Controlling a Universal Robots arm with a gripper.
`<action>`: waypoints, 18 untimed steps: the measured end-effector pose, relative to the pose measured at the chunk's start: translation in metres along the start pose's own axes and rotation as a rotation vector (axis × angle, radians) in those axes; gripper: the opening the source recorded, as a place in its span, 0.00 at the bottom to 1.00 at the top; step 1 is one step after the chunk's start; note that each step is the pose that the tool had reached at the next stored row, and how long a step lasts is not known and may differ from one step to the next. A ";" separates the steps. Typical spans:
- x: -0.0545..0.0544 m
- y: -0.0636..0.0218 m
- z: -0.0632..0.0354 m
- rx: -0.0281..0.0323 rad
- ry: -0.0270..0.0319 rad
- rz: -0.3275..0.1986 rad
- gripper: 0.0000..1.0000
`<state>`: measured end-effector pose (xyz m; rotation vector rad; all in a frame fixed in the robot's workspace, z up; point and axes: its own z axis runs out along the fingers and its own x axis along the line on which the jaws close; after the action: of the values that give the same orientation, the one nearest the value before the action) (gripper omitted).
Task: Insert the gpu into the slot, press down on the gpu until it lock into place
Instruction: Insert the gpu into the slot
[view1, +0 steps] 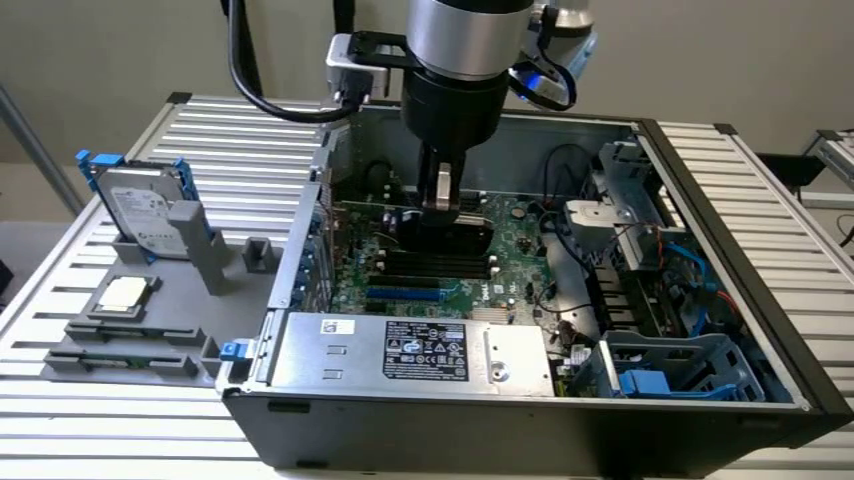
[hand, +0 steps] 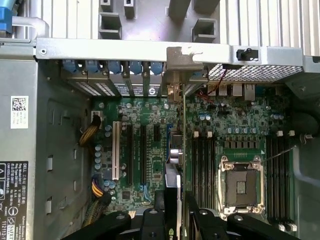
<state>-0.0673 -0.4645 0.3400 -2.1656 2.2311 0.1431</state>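
Observation:
My gripper (view1: 446, 212) hangs inside the open computer case, shut on the gpu (view1: 449, 237), a black card held upright over the motherboard. In the wrist view the gpu (hand: 173, 186) shows edge-on between my two black fingers (hand: 150, 222), and its metal bracket (hand: 178, 62) reaches the case's rear wall. The slot (view1: 404, 295) is a bright-blue strip on the board, nearer the camera than the card and apart from it in the exterior view. In the wrist view the card covers the slot, and only a blue sliver (hand: 168, 131) of it shows beside the card's edge.
A silver labelled power-supply box (view1: 414, 350) fills the case's near side. The CPU socket (hand: 240, 185) and black memory slots (hand: 202, 165) lie beside the card. A white slot (hand: 116, 150), yellow-black cables (hand: 97, 135), a blue drive cage (view1: 667, 372) and a hard drive (view1: 140, 215) outside the case are around.

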 end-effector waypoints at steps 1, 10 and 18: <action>0.000 0.0005 0.0018 0.0005 -0.0007 0.000 0.26; 0.002 0.0023 0.0182 0.0042 -0.0050 -0.001 0.26; 0.003 0.0040 0.0329 0.0048 -0.0064 -0.001 0.26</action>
<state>-0.0728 -0.4643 0.3072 -2.1605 2.2249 0.1443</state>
